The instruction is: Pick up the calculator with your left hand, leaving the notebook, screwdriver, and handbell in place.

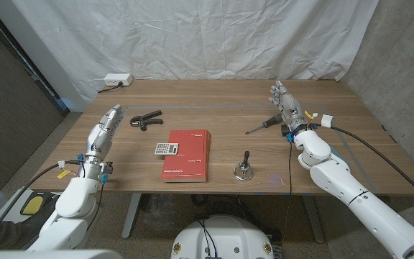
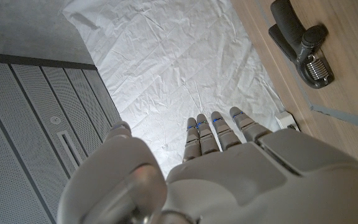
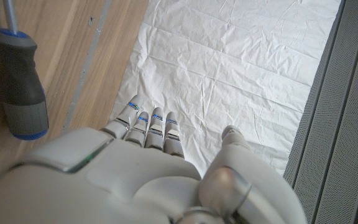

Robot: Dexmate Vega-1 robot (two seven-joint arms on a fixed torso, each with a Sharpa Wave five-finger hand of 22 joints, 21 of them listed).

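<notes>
The calculator [image 1: 165, 149] lies across the red notebook's [image 1: 187, 155] left edge. The left hand [image 1: 106, 126] waits nearby, fingers extended and empty, positioned for approach.

You won't find any text to read here — the small grey calculator [image 1: 165, 149] shows only blurred keys, and the red hardcover notebook [image 1: 187, 155] on the wooden tabletop [image 1: 214, 97] carries no legible title or label.

Calculator [image 1: 166, 149] on notebook's [image 1: 190, 159] left edge — handbell [image 1: 244, 168] right, screwdriver [image 1: 265, 124] behind.
</notes>
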